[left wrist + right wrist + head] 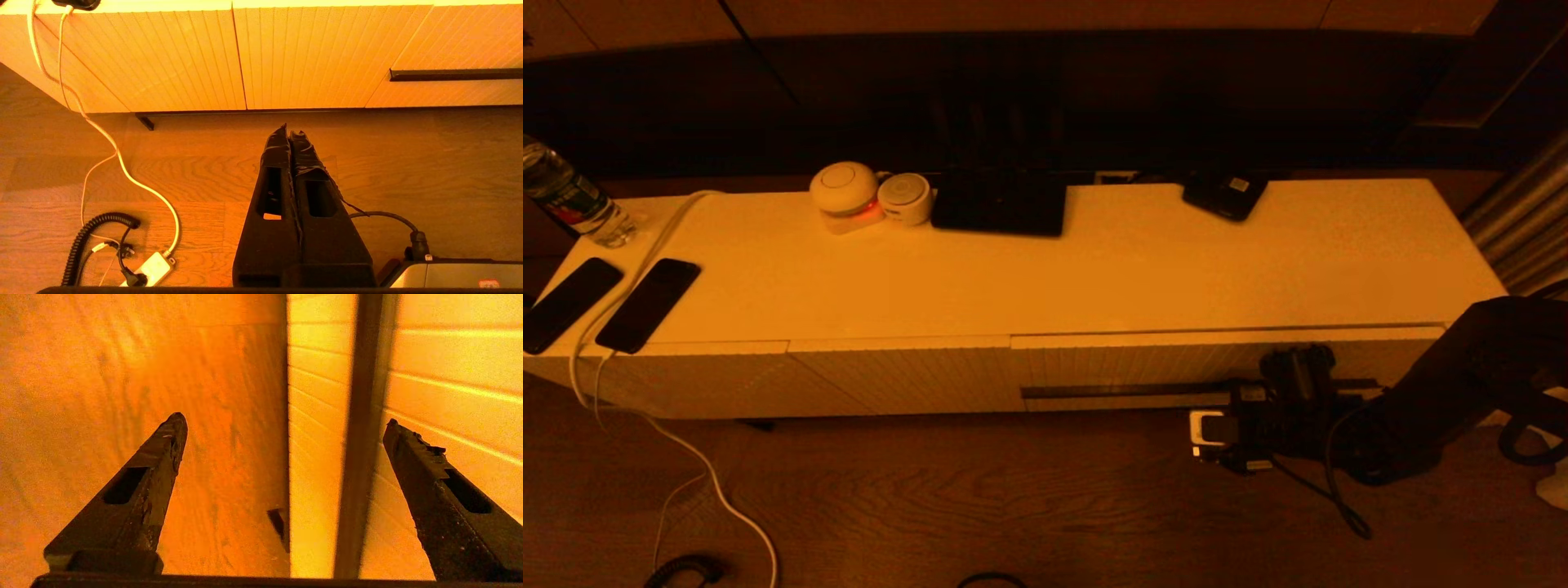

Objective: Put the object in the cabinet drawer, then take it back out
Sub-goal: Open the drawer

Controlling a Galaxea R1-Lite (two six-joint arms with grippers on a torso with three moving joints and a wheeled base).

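The cabinet drawer [1143, 363] is the right-hand ribbed white front, with its long dark slot handle [1119, 392]; its inside does not show. My right gripper [1241, 416] is low in front of it, at the right part of the handle. In the right wrist view the gripper [284, 419] is open and empty. One finger [425, 473] lies over the ribbed front beside the slot handle [361, 437], the other [155, 465] over the floor. My left gripper [291, 131] hangs shut and empty above the floor, left of the drawer [449, 49]. No object is held.
On the cabinet top lie two dark phones [568, 302] [649, 304], a bottle [568, 200], two round white devices [844, 196] [904, 198], a flat black item [999, 204] and a small black device [1225, 194]. A white cable [711, 482] and a power strip [151, 269] lie on the wooden floor.
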